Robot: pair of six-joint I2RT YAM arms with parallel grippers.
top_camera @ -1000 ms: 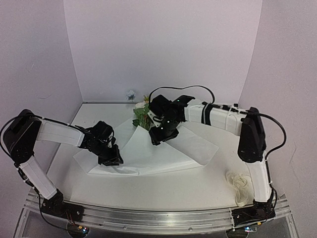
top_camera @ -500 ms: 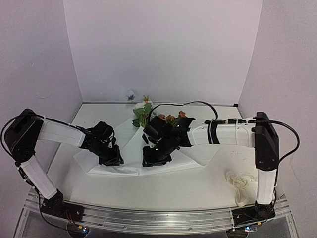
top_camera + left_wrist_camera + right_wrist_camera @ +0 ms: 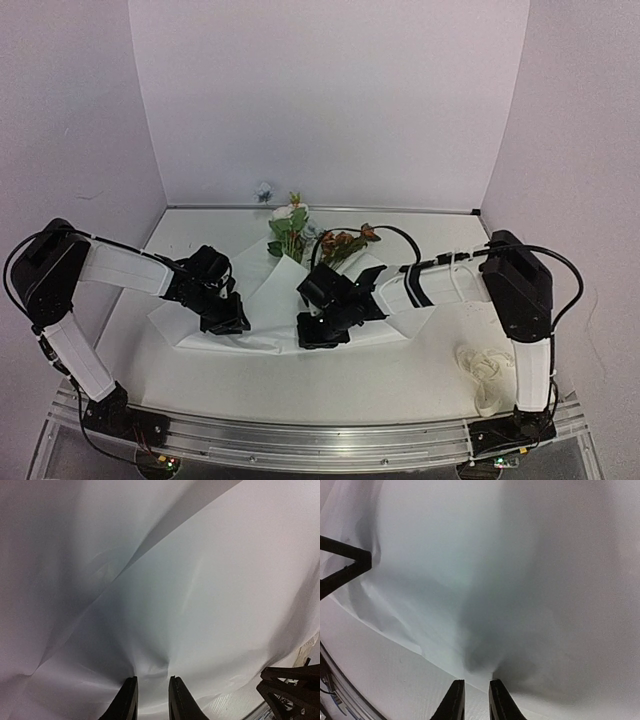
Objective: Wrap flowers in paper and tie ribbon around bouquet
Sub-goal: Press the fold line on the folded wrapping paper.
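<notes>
The white paper point(image 3: 272, 296) lies folded over on the table, and the flowers point(image 3: 292, 230) stick out of its far end, their rust-orange blooms point(image 3: 345, 241) to the right. My left gripper point(image 3: 228, 322) rests low on the paper's left part. In the left wrist view, that gripper point(image 3: 152, 678) is slightly open on the puckered paper point(image 3: 200, 580). My right gripper point(image 3: 318, 336) sits at the paper's near edge. In the right wrist view its narrow jaws point(image 3: 474, 681) close on that edge of the paper point(image 3: 520, 570). The ribbon point(image 3: 487, 370) lies bunched at the front right.
A small pale blue bloom point(image 3: 264, 189) lies by the back wall. Lilac walls enclose the table on three sides. A metal rail point(image 3: 320, 442) with both arm bases runs along the near edge. The right arm point(image 3: 440, 285) stretches low across the paper's right flap.
My right gripper came down from above the flowers to the paper's near edge and its jaws narrowed. The orange blooms are now uncovered. My left gripper has stayed in place.
</notes>
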